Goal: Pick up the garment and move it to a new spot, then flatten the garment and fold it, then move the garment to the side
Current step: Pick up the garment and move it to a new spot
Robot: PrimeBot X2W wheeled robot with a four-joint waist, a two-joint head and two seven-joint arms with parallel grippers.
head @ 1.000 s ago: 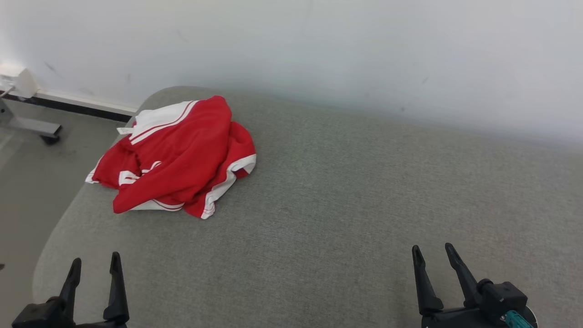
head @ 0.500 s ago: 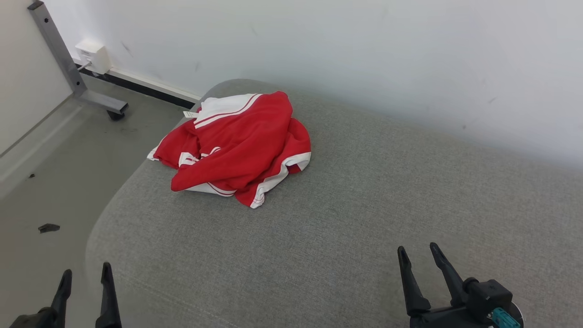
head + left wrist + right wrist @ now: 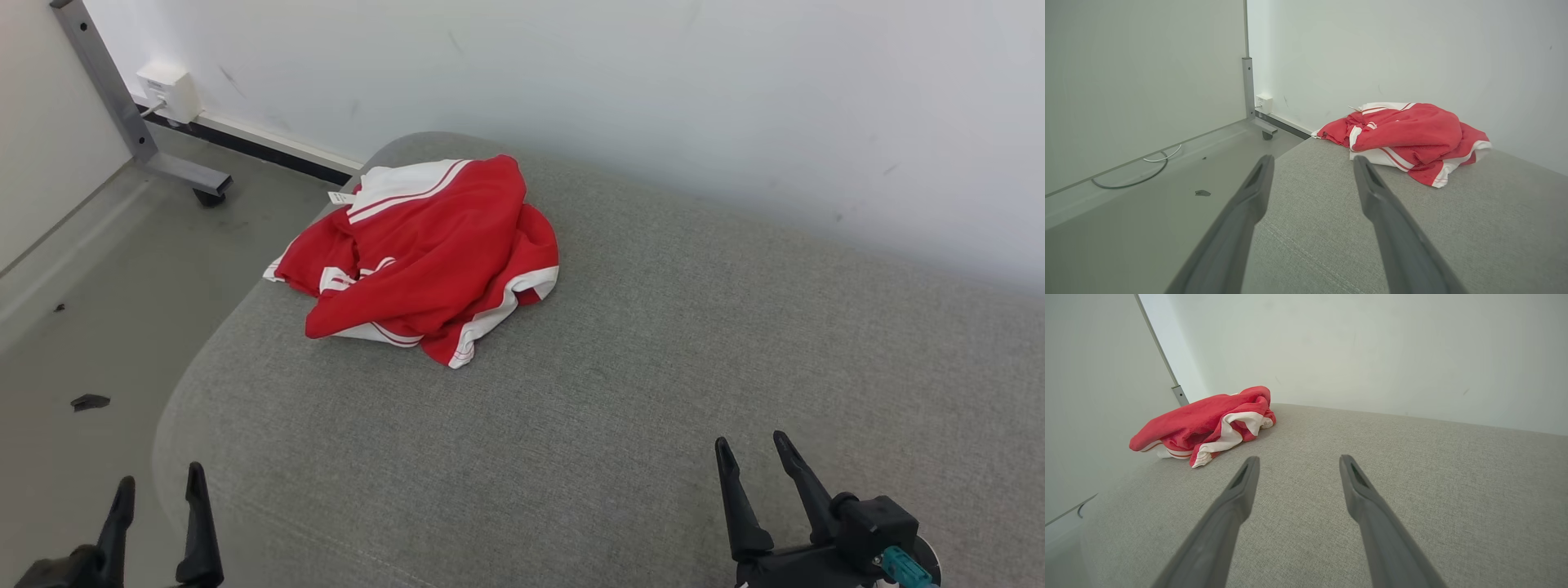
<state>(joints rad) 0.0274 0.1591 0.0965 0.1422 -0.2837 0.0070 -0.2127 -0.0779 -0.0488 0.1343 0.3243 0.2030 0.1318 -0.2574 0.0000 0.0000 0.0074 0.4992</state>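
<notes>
The left claw (image 3: 1312, 160) rises from the bottom centre, its two fingers spread wide and empty, well apart from the crumpled red-and-white garment (image 3: 1408, 134) lying centre right on the grey fabric-covered table (image 3: 1453, 232).

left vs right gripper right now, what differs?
The left gripper straddles the left edge of the cushion, half over the floor; the right gripper sits fully over the cushion. The garment lies ahead and a little right of the left gripper, but far to the right gripper's left. Shared: both jaws open, both empty.
</notes>
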